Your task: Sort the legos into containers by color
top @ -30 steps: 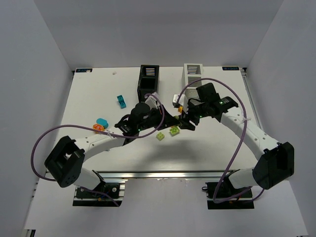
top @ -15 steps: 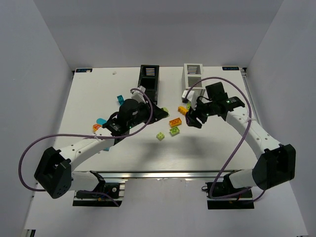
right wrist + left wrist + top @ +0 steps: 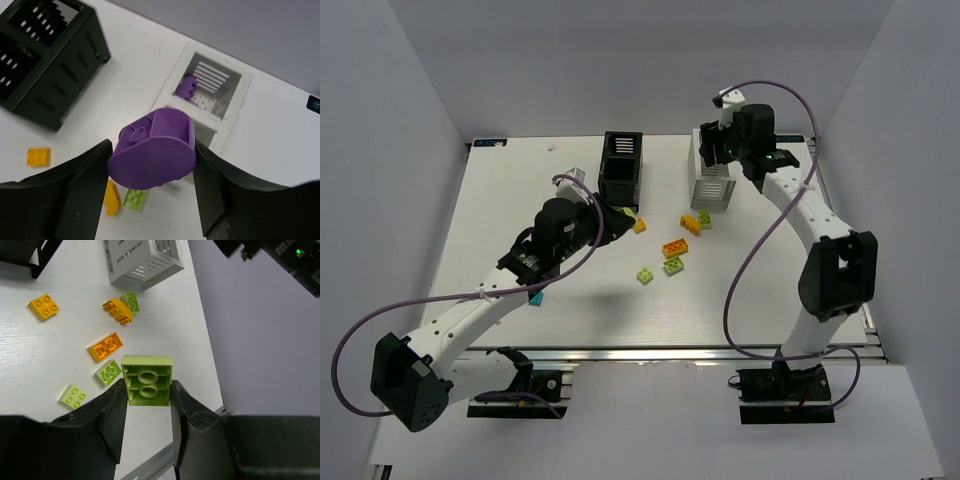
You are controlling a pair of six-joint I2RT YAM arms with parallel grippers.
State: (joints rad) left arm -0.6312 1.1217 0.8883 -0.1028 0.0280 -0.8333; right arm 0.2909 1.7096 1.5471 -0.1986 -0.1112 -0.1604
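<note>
My left gripper is shut on a lime green lego, held underside up above the table; from above, this gripper hangs just in front of the black container. My right gripper is shut on a rounded purple lego, high over the near side of the white container, where another purple lego lies inside. Loose on the table are a yellow lego, two orange legos, lime legos and a cyan one.
Both containers stand side by side at the back of the white table. Purple cables loop from each arm over the table. An aluminium rail runs along the front edge. Grey walls close in left, right and behind.
The left arm drew back left toward the black container with the lime lego. The right arm swung from the table's middle up and back over the white container with the purple lego.
</note>
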